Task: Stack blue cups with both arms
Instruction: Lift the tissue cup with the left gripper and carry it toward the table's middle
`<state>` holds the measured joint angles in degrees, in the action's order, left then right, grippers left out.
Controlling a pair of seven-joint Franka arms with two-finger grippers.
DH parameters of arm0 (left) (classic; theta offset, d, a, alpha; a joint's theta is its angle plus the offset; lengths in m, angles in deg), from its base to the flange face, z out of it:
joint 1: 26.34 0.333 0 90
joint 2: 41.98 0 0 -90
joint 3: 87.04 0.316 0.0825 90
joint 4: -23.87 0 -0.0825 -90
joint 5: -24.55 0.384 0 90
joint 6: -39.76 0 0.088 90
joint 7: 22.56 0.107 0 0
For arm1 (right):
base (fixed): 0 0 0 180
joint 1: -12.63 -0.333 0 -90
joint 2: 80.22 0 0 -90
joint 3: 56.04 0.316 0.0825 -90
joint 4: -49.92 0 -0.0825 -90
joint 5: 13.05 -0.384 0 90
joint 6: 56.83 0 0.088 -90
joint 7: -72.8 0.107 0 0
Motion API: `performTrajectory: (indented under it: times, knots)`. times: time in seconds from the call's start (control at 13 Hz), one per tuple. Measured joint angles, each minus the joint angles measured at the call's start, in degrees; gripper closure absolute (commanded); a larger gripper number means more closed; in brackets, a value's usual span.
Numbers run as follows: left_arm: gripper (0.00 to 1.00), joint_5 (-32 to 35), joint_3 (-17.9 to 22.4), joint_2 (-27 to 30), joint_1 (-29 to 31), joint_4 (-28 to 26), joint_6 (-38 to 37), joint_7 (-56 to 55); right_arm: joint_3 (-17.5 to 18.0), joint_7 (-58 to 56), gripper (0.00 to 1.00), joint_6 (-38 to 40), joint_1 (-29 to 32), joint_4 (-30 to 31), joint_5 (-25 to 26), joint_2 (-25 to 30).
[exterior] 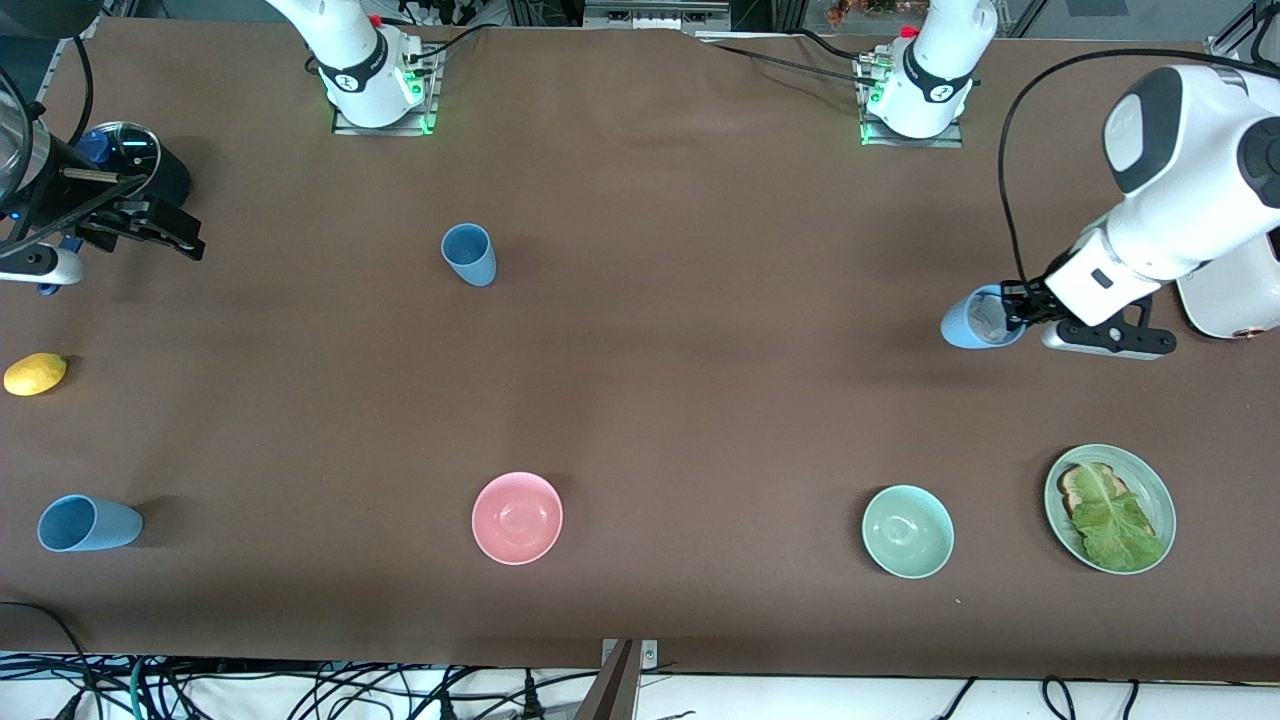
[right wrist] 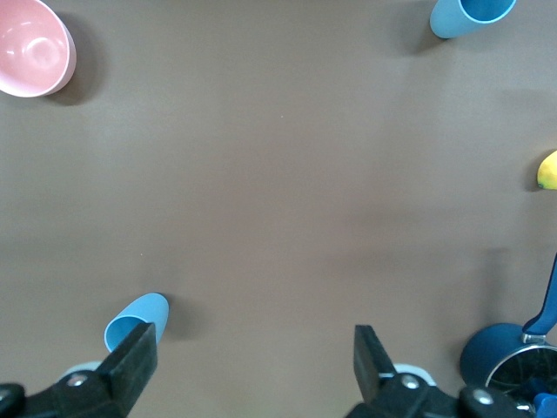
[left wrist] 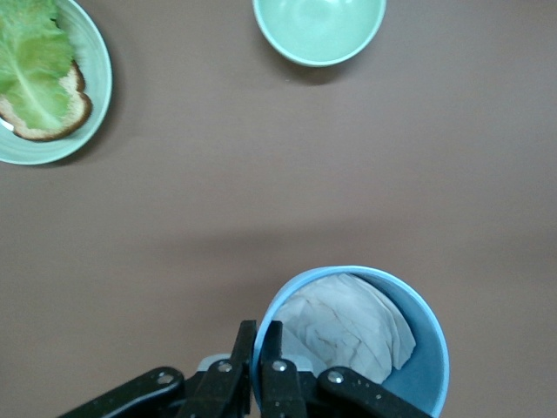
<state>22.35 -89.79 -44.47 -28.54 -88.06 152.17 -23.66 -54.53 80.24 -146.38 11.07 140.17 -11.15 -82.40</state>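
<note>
Blue cup [exterior: 975, 320]: pinched at rim by left end effector [exterior: 1015, 305], above tabletop near green bowl [exterior: 907, 531].
Right end effector [exterior: 150, 232]: spread wide, empty, waiting.
Carry: level, rim grip firm.

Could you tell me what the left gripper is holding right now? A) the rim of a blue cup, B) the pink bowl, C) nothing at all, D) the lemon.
A: the left gripper has its fingers pinched shut on the rim of a blue cup, one inside and one outside the wall; something pale and crumpled sits in that cup.
</note>
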Motion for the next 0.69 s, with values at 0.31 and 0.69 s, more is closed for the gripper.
performTrajectory:
  times: [0.31,0.69]
  knots:
    - [1.00,0.0,-5.5,-1.2,-5.4,5.9,-5.2,-19.6,0.0,0.0,0.00,0.0,0.0,0.0,0.0,0.0]
    - [1.00,0.0,-9.4,-6.9,-15.2,13.8,-6.2,-45.1,0.0,0.0,0.00,0.0,0.0,0.0,0.0,0.0]
